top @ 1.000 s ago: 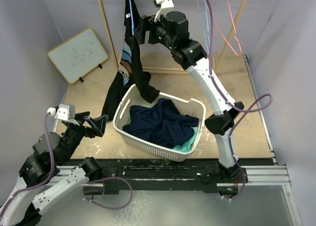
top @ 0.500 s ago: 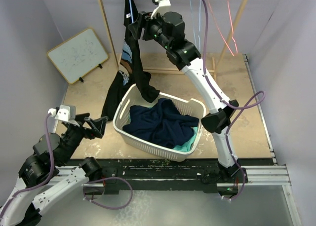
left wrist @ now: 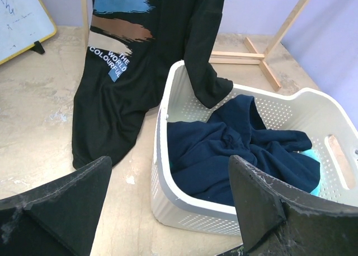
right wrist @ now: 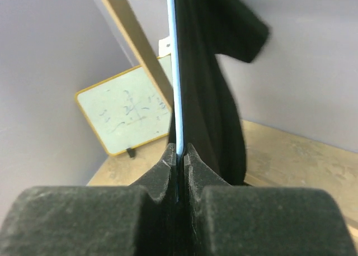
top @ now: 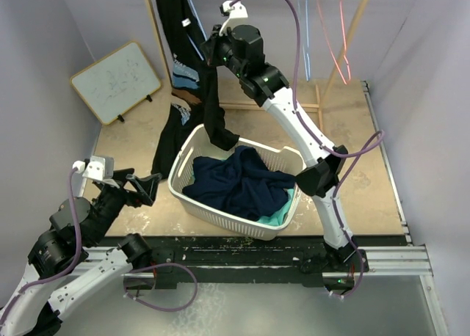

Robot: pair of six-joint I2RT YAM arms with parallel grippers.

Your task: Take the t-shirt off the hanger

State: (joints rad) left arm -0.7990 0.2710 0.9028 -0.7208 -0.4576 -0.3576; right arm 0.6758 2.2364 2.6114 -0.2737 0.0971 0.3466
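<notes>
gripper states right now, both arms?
Left gripper: open, holding nothing.
Right gripper: shut on the blue hanger.

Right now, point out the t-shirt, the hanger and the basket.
t-shirt point(left wrist: 112, 116), left wrist view, black front below the print.
hanger point(right wrist: 174, 71), right wrist view, middle of its pale blue bar.
basket point(left wrist: 190, 214), left wrist view, near white wall.

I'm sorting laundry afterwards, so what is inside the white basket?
A crumpled navy garment fills the basket, with a teal item peeking from under it at one edge. A sleeve of the black t-shirt hangs into one corner. The basket's floor is covered.
</notes>
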